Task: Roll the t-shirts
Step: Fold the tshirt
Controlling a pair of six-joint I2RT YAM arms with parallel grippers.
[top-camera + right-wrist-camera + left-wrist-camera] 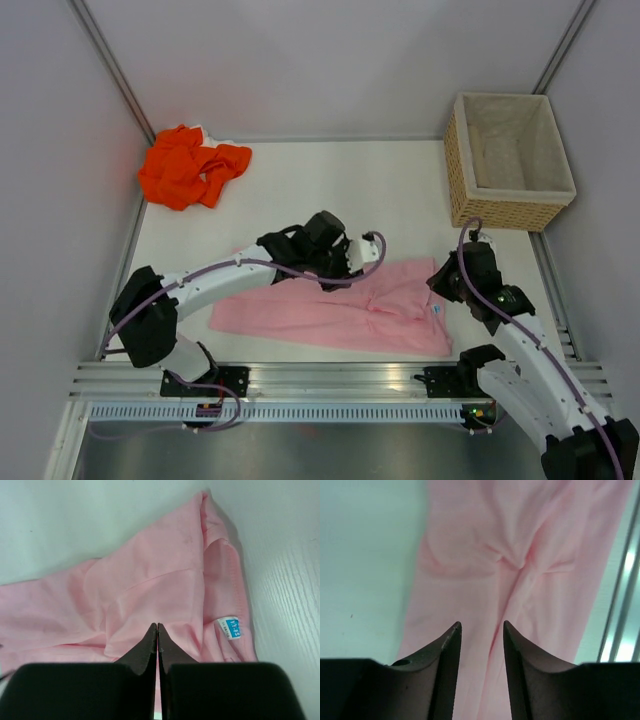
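Observation:
The pink t-shirt [330, 310] lies flat on the table as a long folded strip, its collar end with a blue label [231, 628] at the right. My left gripper [481, 625] hovers open over the strip's middle wrinkle [517, 562], with nothing between its fingers; from above it [355, 262] sits at the strip's far edge. My right gripper [157, 625] is shut, tips together, well above the cloth beside the collar [222, 575]; from above it [441, 290] is at the strip's right end. The orange t-shirt [190, 165] lies crumpled at the back left.
A woven wicker basket [505, 215] with pale lining stands at the back right corner. A metal rail [320, 380] runs along the near table edge, also seen in the left wrist view [620, 605]. White table [340, 190] lies between the shirts and the basket.

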